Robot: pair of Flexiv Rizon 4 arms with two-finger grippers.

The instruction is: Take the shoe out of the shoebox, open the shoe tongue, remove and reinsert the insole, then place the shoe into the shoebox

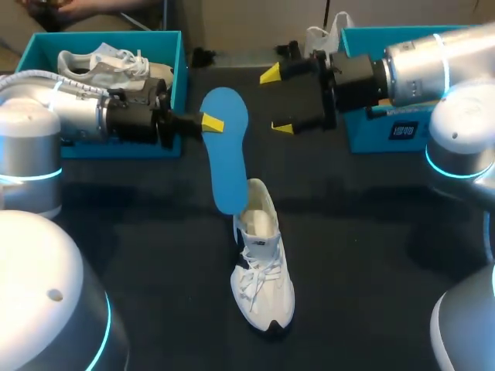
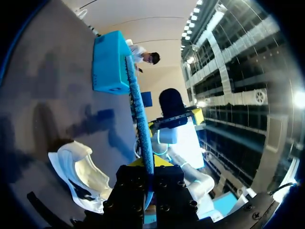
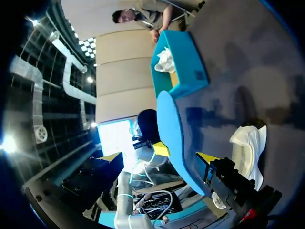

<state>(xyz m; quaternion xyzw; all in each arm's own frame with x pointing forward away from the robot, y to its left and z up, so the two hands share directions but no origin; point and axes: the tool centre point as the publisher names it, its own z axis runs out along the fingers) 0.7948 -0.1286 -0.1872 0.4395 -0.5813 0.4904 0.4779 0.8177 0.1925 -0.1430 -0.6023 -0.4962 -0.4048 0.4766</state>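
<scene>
A white sneaker (image 1: 264,270) lies on the dark table, toe toward the front edge. A blue insole (image 1: 226,151) hangs over the table behind it. Its near end is at the shoe's heel opening; I cannot tell if it touches. My left gripper (image 1: 210,122) is shut on the insole's edge. In the left wrist view the insole (image 2: 139,114) runs edge-on out of the gripper (image 2: 147,167), with the sneaker (image 2: 81,171) beside and below. My right gripper (image 1: 277,101) stands open just right of the insole, holding nothing. In the right wrist view the insole (image 3: 171,129) is ahead of the right gripper (image 3: 158,157), apart from its fingers.
A teal shoebox (image 1: 166,147) at the back left holds a second white shoe (image 1: 100,66). Another teal shoebox (image 1: 363,135) with a white bag beside it stands at the back right, under my right arm. The sneaker (image 3: 248,148) has open table around it.
</scene>
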